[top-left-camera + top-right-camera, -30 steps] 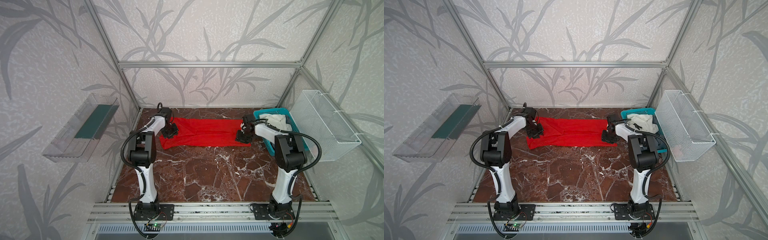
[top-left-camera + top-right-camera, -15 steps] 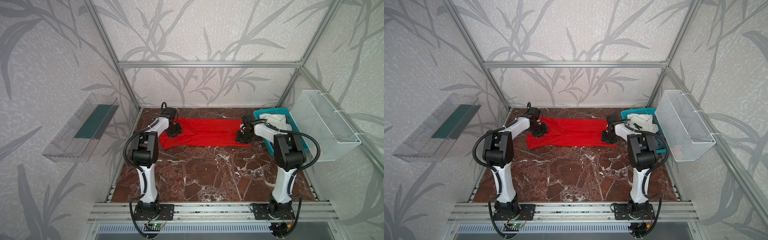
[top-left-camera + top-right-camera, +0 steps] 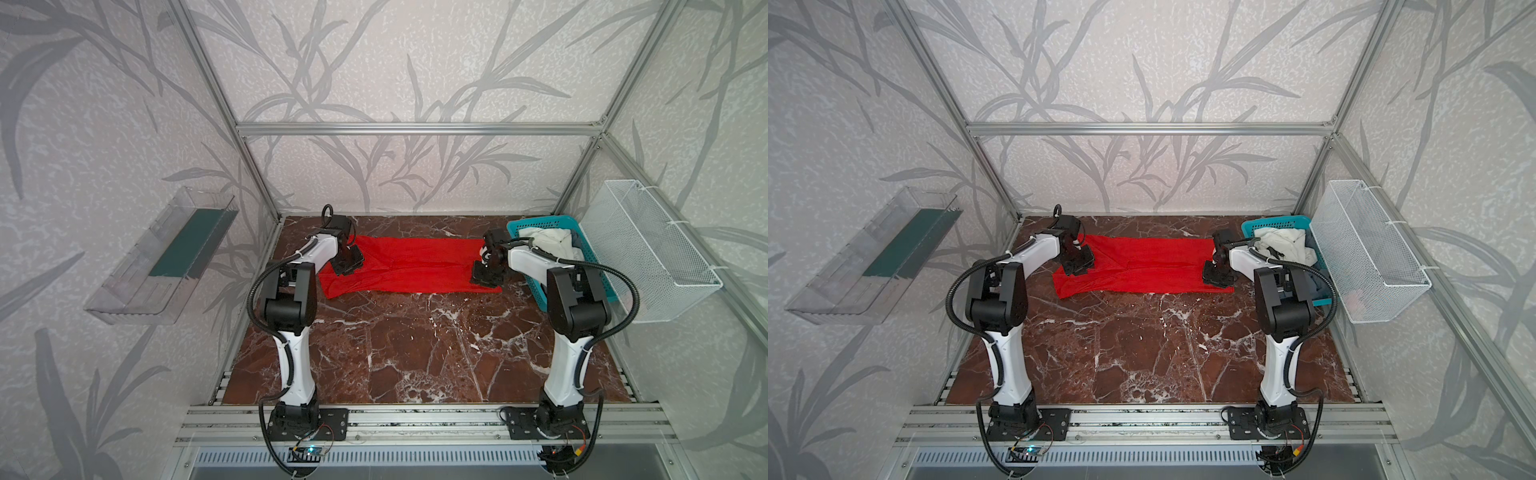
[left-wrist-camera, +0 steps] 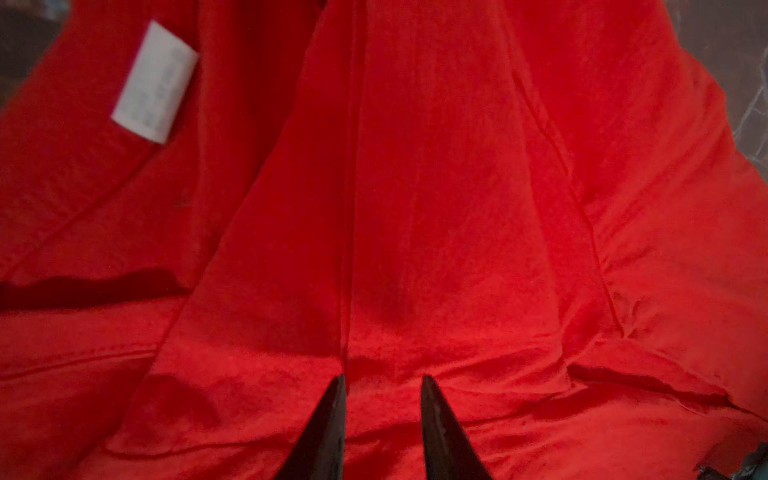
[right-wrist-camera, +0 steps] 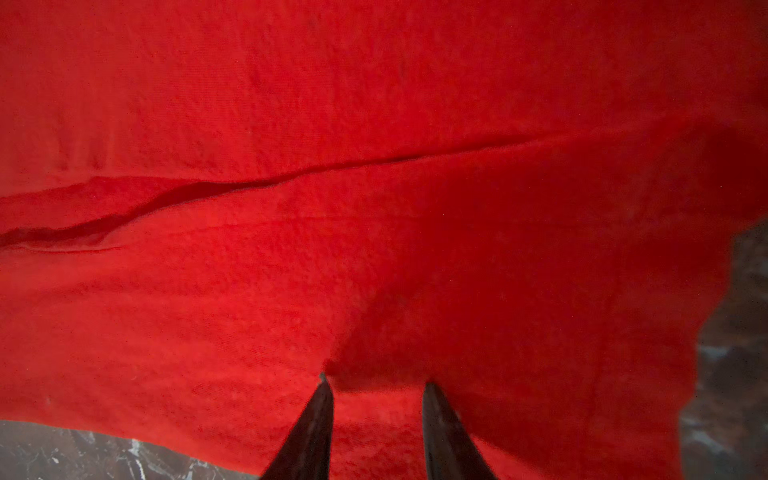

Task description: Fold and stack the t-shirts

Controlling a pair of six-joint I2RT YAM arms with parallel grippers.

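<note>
The red t-shirt lies at the far side of the marble-patterned table, already narrowed into a long band running left to right. The left gripper is down on its left end and the right gripper on its right end. Close in, the left fingertips stand narrowly apart with cloth filling the gap and creases fanning away from them, but they are not yet pinching the shirt. The right fingertips are just as narrow, with a fold edge lying across them, but I cannot tell if they really clamp it.

The next fold looks like bringing one end over the other. To do it well, each grip should catch every layer, both ends should rise together, and the band should stay taut so it doesn't sag.

The fabric is soft, matte knit that wrinkles easily. A white label shows near the left end. A crumpled white t-shirt waits in the teal lattice basket at far right.
</note>
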